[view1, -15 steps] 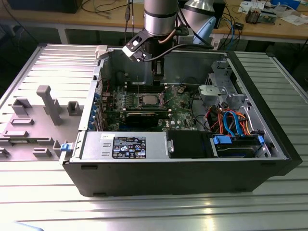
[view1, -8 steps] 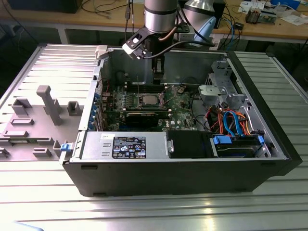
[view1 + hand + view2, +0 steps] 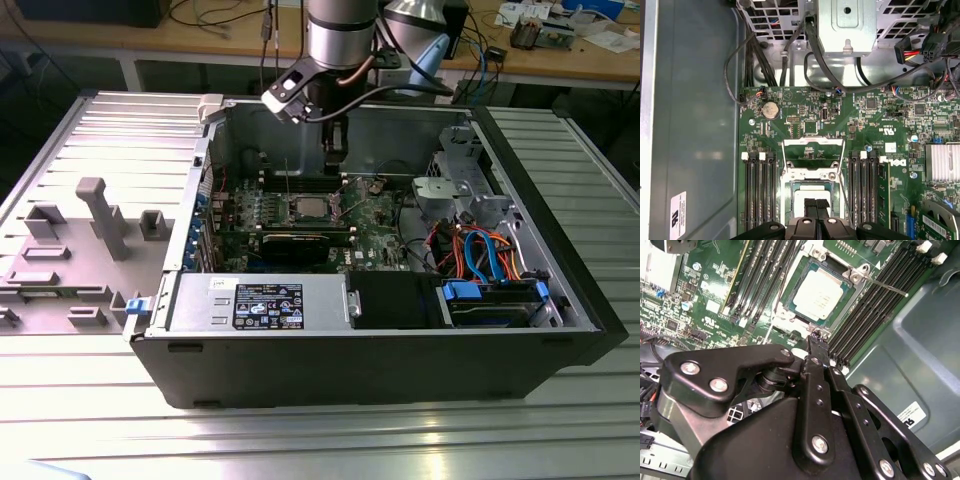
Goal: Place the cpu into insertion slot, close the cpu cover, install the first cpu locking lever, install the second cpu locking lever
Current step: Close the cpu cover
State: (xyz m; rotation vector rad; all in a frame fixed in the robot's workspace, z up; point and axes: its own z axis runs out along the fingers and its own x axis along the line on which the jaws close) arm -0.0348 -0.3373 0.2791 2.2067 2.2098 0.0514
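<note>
- Cpu [image 3: 820, 292] seated flat in socket [image 3: 837, 308], silver top up.
- Cover [image 3: 812, 145] swung open on same side of socket as gripper, clear of cpu.
- Lever [image 3: 885, 286], a thin rod, stands free beside memory slots [image 3: 867, 305].
- Gripper [image 3: 816, 204] hangs just above socket edge; jaws closed together, nothing between them.
- Case [image 3: 350, 360] rests on table [image 3: 300, 440].

The exterior view looks down from afar into the open black computer case [image 3: 350, 362]; both wrist views sit close above its green motherboard [image 3: 805, 115], sharing the silver-rimmed square insertion slot [image 3: 785, 304]
</note>
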